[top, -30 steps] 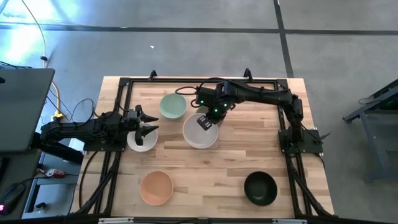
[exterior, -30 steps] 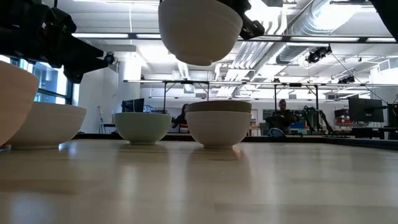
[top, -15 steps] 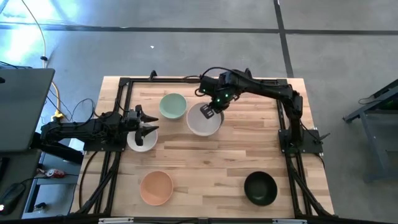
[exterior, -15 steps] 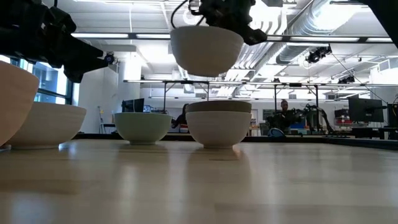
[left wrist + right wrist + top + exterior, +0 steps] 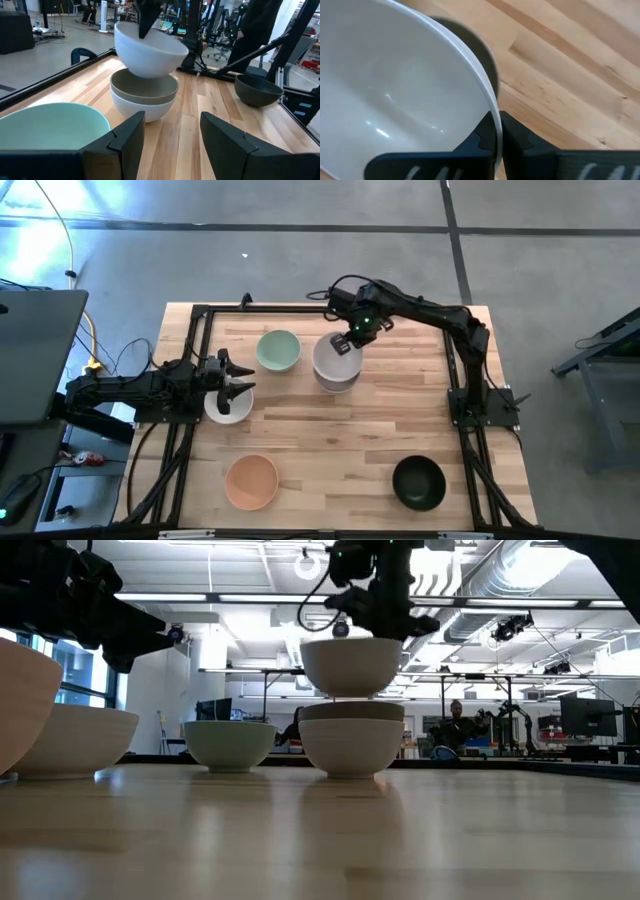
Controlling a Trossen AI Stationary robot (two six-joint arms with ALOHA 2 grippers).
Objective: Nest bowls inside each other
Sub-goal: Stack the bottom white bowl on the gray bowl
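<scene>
A white bowl (image 5: pixel 352 665) hangs by its rim in my right claw (image 5: pixel 347 341), pinched tight, just above the olive-grey bowl (image 5: pixel 144 86) nested in another white bowl (image 5: pixel 351 747) on the worktop (image 5: pixel 340 442). My left claw (image 5: pixel 236 379) waits with fingers spread, holding nothing, over a pale bowl (image 5: pixel 229 407) beside the mint bowl (image 5: pixel 277 350).

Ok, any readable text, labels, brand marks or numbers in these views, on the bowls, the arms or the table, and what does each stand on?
None can be read.
Bowls, including the white bowl held at its rim by the right end effector: plain, no markings.
Arms and wooden table: no legible label.
Room behind in the low view: any signs there are too small to read.
</scene>
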